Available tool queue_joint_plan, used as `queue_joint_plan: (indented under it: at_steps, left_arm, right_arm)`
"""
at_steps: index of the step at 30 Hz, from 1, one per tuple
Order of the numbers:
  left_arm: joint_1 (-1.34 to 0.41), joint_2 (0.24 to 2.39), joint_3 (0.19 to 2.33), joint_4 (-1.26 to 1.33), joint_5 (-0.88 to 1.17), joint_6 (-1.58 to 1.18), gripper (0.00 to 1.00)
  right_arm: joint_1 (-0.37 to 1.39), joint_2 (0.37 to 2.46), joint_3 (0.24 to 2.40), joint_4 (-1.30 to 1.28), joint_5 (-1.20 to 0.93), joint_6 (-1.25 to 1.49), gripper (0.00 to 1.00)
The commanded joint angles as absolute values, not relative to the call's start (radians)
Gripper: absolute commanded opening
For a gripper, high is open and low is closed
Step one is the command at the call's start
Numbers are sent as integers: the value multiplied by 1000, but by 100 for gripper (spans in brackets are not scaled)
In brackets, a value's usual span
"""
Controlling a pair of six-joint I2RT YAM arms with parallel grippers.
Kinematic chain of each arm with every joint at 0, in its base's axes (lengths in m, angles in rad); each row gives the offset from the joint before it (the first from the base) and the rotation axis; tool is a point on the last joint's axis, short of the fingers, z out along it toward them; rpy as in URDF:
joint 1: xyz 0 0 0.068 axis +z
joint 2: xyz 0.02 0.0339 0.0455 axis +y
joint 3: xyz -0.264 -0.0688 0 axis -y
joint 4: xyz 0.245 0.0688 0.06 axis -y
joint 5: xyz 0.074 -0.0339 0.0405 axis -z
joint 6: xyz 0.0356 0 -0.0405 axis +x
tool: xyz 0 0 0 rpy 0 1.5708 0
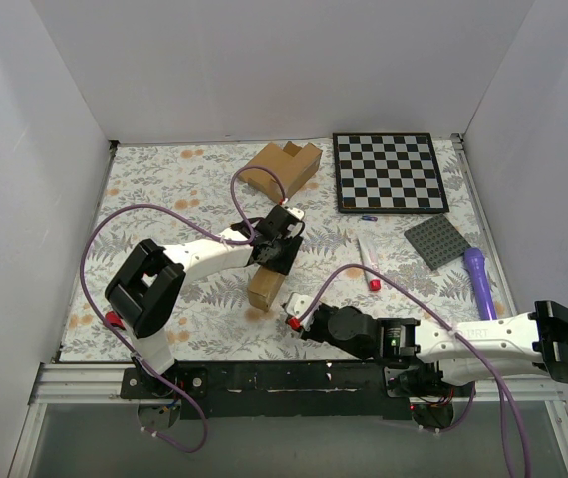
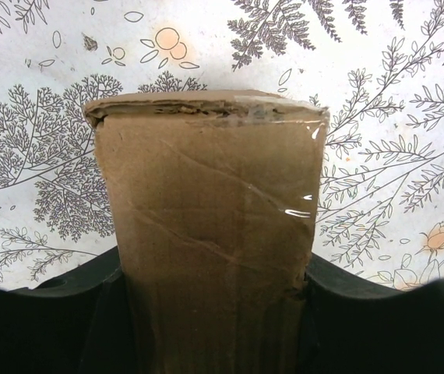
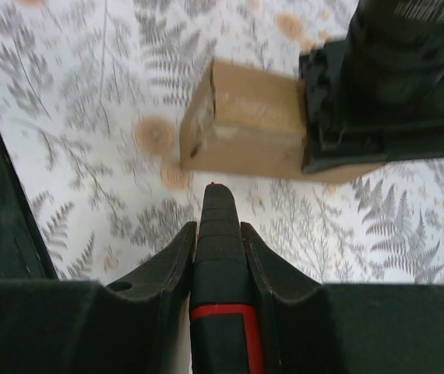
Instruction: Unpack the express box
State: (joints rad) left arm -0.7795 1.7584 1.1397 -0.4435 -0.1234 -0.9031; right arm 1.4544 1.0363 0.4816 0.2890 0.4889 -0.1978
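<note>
The express box, a small brown carton with clear tape on its seam, lies on the patterned table top. My left gripper is shut on its far end. In the left wrist view the box fills the space between the two black jaws of the left gripper. My right gripper is just right of the box's near end, shut on a black tool with a red band. The tool's tip points at the box and stops a little short of it. The left gripper covers the box's right part there.
A larger notched cardboard box stands at the back centre. A chessboard lies at the back right, a grey studded plate and a purple object on the right. A white pen with a red cap lies right of the grippers.
</note>
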Motion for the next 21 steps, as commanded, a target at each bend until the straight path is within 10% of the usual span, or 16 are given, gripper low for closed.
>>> queue_joint_plan:
  at_steps: [1,21]
  left_arm:
    - [-769,1796,1094,-494,-63,-893,0]
    - [-770,1818,1111,-514,-86,-914,0]
  right_arm:
    - [1457,1016,460,175,538,-169,1]
    - [1457,1143,670,419,496,-308,1]
